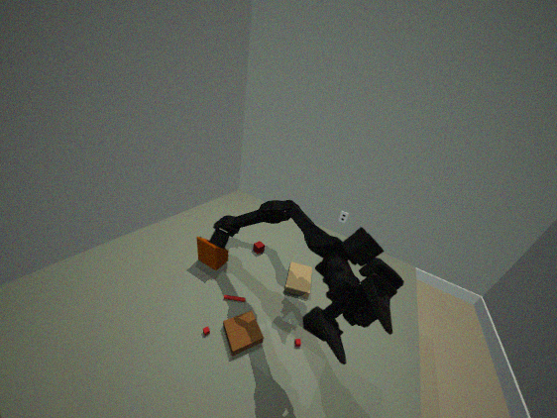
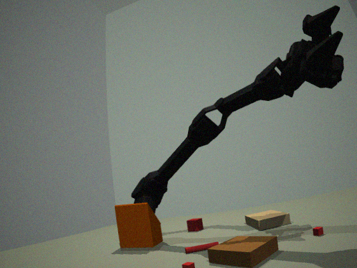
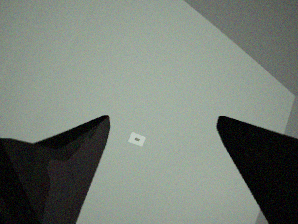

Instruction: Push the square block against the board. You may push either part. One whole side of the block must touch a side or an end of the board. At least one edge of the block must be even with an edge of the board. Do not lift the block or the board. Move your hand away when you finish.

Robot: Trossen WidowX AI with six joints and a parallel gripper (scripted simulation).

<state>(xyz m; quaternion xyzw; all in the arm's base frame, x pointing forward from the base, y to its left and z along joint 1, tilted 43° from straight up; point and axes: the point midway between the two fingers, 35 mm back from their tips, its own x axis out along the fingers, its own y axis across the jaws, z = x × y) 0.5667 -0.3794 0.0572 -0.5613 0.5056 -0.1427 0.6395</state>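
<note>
A squarish brown block (image 1: 242,331) (image 2: 236,246) lies flat on the floor. A smaller, slightly oblong tan piece (image 1: 298,277) (image 2: 267,216), which looks like the board, also lies flat. It is up and to the right of the brown block in the top view, with a wide gap between them, and their sides are not parallel. My gripper (image 1: 368,348) (image 2: 340,20) (image 3: 163,121) is open and empty, raised high above and away from both pieces. The wrist view shows only walls between the fingers, neither piece.
An upright orange box (image 1: 212,254) (image 2: 133,225) stands by the arm's base. A dark red cube (image 1: 259,248) (image 2: 194,225) lies near the arm. A red stick (image 1: 234,298) (image 2: 201,247) is close to the brown block. Small red cubes (image 1: 206,331) (image 1: 297,342) lie on either side of it.
</note>
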